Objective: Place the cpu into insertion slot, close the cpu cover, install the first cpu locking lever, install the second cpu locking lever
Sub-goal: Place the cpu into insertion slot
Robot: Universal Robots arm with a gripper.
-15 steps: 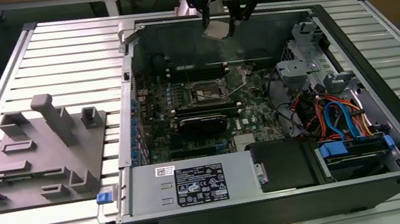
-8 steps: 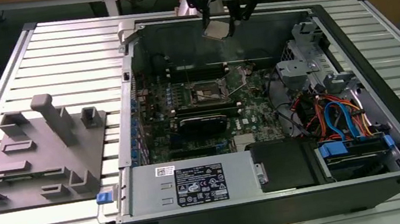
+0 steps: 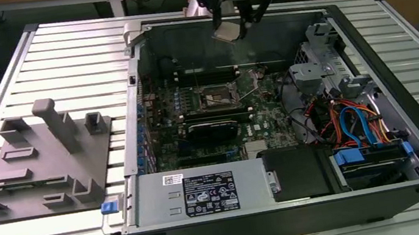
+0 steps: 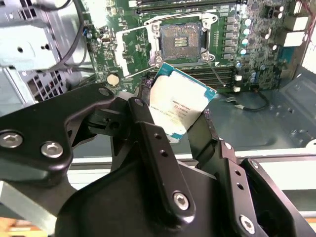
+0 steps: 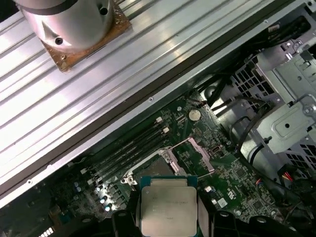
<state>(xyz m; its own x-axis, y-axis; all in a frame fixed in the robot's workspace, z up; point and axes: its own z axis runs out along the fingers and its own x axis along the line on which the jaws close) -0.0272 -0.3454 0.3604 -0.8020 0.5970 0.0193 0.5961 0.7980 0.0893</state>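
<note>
1. Gripper (image 4: 173, 129) linkage, black, is closest in the second wrist view. Jaws are clamped on the cpu (image 4: 180, 101) by two opposite edges, with the silver lid facing that cam.
2. First wrist view: same grip. cpu (image 5: 168, 208) sits between the two black fingers (image 5: 126, 219), gripper (image 5: 168, 224) low in shot.
3. Exterior view: gripper (image 3: 235, 27) hangs over the far wall of the open PC case (image 3: 398, 54), well above the mobo. cpu (image 3: 225, 34) is tilted in the jaws, not level.
4. Insertion slot (image 3: 217, 96) is mid-board and well apart from the cpu. Chip isn't seated.
5. Second wrist view looks into the insertion slot (image 4: 181, 42): dark contact field bare, silver rim around it, nothing in it.
6. First wrist view: insertion slot (image 5: 154, 170) is partly hidden behind the chip. Thin silver windowed frame just beside it looks like the cpu cover (image 5: 201, 155) swung open; can't tell the hinge angle.
7. Lever positions can't be read reliably.
8. Coin cell (image 4: 113, 78) sits near the socket, also in the first wrist view (image 5: 194, 115).
9. Exterior view, rest:
   - PSU box (image 3: 204, 195) at the near edge of the case
   - blue/orange cables (image 3: 358, 121) toward the exterior view's right
   - grey fixture tray (image 3: 43, 159) on the slatted alu table (image 3: 61, 58), exterior view's left, apart from the case
</note>
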